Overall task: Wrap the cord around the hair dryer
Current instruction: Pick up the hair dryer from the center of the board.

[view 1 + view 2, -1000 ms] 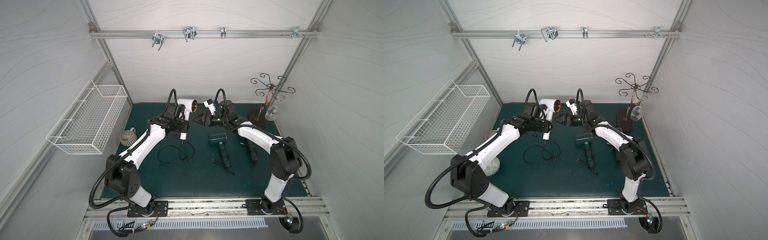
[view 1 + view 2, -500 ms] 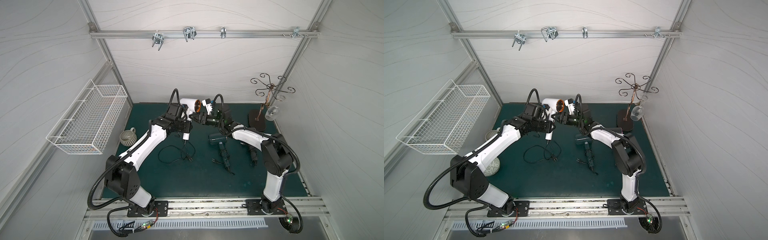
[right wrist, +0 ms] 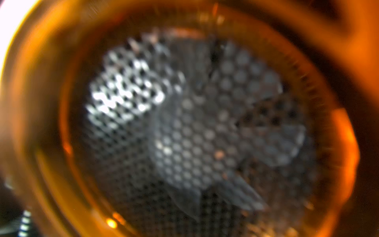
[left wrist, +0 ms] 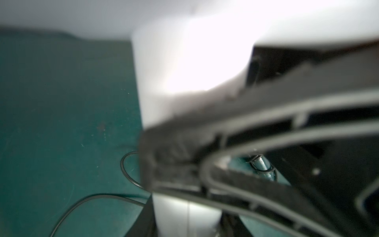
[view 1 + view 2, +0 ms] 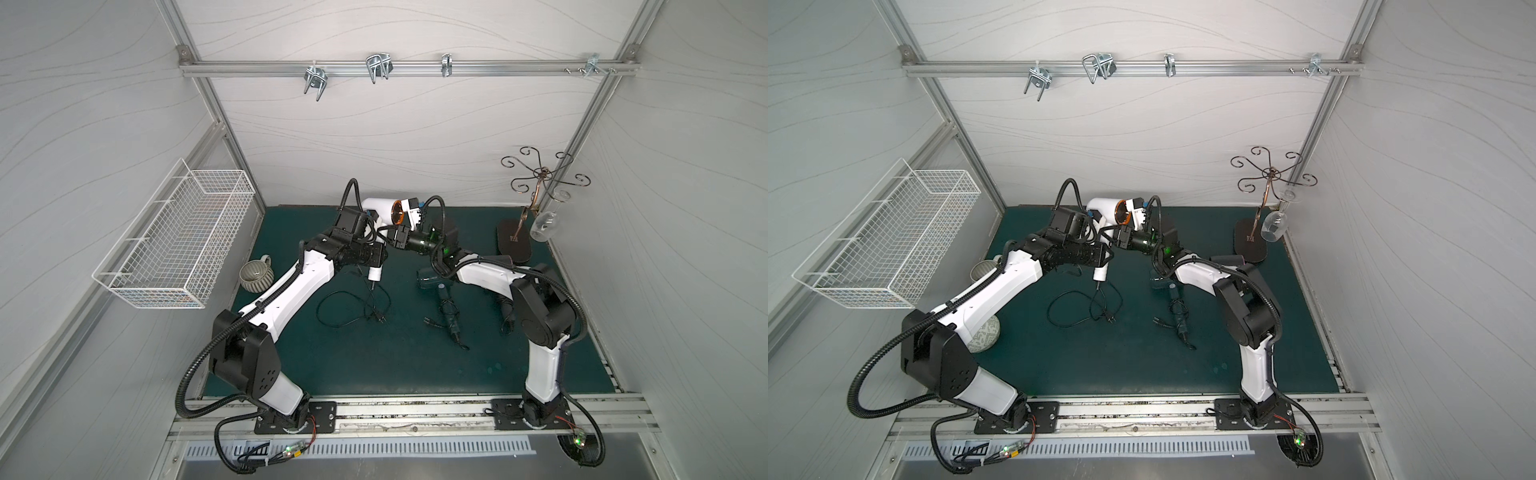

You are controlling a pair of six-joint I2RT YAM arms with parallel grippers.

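Since earlier the right gripper (image 5: 394, 237) has come up beside the white hair dryer (image 5: 375, 205), jaw width unclear; the left gripper (image 5: 380, 260) clamps its handle near the tabletop's (image 5: 374, 365) far edge.

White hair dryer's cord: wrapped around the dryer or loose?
Loose. The cord hangs from the white hair dryer and sprawls in loops on the mat.

At twelve o'clock I see the hair dryer (image 5: 376, 205), smooth glossy white plastic, with metal mesh (image 3: 184, 133) inside; the mat (image 5: 374, 365) looks matt.
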